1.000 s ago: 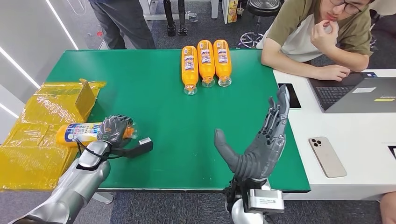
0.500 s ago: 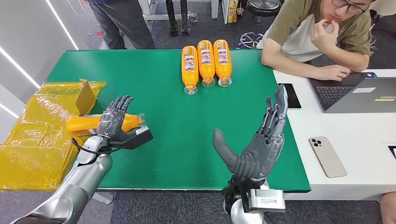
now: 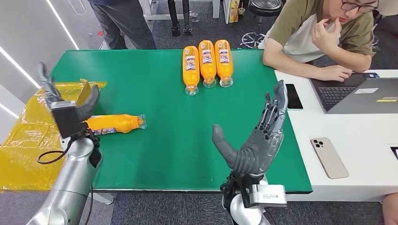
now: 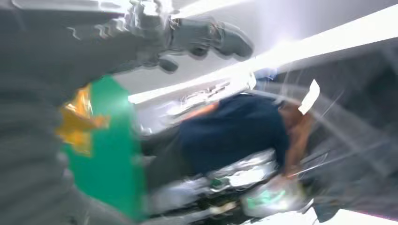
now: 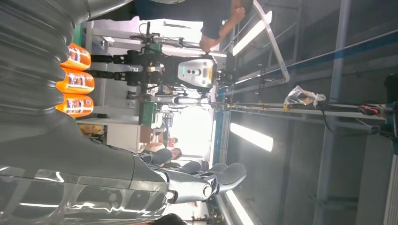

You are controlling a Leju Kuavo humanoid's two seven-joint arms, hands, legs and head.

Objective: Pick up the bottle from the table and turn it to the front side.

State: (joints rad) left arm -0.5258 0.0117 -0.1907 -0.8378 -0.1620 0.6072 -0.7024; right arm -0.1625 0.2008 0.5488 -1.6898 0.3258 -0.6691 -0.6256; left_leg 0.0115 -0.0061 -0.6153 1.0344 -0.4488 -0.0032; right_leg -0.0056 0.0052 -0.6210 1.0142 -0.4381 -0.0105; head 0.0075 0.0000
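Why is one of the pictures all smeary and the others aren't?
The left wrist view is streaked with motion blur, so the left hand and green table look smudged. The head view is sharp: the lying orange bottle reads clearly. The right wrist view is crisp, with glaring ceiling lights.

I am looking into a robot lab that is also an office. A green table (image 3: 187,126) sits in the middle of the head view, and a white desk (image 3: 356,154) touches it on the right. On the desk, at the upper right, there is an open laptop (image 3: 361,93), and a phone (image 3: 328,157) lies lower down. A person (image 3: 319,37) sits at that desk. At the top I see a stool with wheels (image 3: 263,14). In the right wrist view there is a robot machine on a stand (image 5: 187,72), with metal beams (image 5: 328,108) and long strip lights (image 5: 251,136).
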